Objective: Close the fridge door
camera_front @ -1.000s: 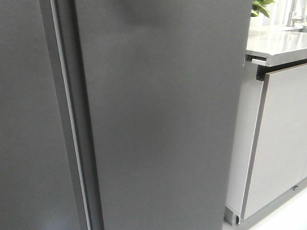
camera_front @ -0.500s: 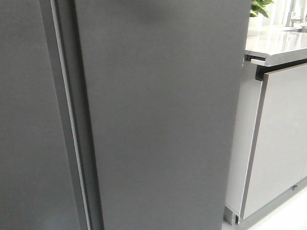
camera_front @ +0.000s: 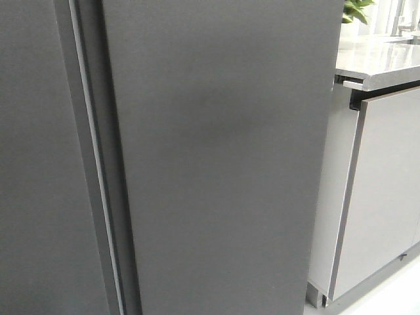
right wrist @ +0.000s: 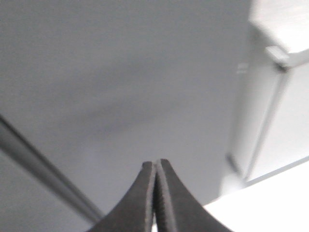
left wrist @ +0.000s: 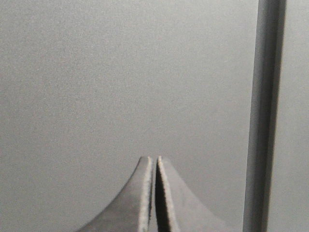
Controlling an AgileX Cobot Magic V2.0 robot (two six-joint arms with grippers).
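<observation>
From the front, the fridge door [camera_front: 223, 164] fills the middle of the picture as a tall matte dark grey slab, only its outer face showing. A narrow vertical seam [camera_front: 98, 170] separates it from the other dark grey door [camera_front: 39, 164] on the left. To the right stand light grey cabinet fronts [camera_front: 387, 190] under a pale countertop [camera_front: 377, 62], with a green plant [camera_front: 357, 10] at the far right corner. Neither arm appears here.

In the left wrist view, the left gripper [left wrist: 154, 162] is clenched, its fingers pressed together on nothing, facing a plain grey door surface beside the seam.

In the right wrist view, the right gripper [right wrist: 155, 166] is likewise clenched and empty, pointing at the fridge door's grey face, with the cabinet fronts to the right.
</observation>
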